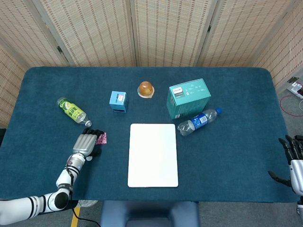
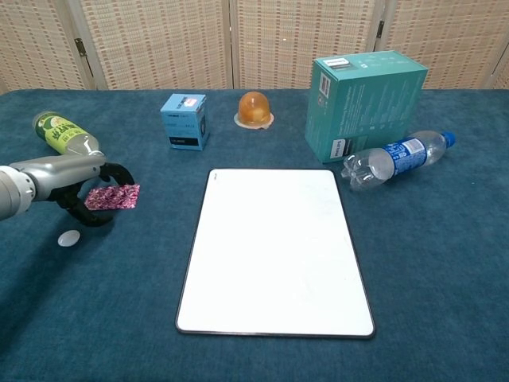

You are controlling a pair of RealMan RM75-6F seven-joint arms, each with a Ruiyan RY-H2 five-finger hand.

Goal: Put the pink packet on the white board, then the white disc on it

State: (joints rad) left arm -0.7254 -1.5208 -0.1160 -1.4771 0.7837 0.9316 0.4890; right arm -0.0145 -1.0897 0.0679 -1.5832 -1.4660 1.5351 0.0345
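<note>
Left hand (image 2: 83,181) open at pink packet (image 2: 112,196), left of frame. White board (image 2: 274,247) bare; white disc (image 2: 69,237) untouched. Right hand (image 1: 291,158) idle, fingers spread.

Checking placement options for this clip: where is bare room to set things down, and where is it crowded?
The white board is bare, as is the cloth right of it, below the blue-label bottle. Crowded: the left, where the left hand is open at the pink packet between the green bottle and white disc.
</note>
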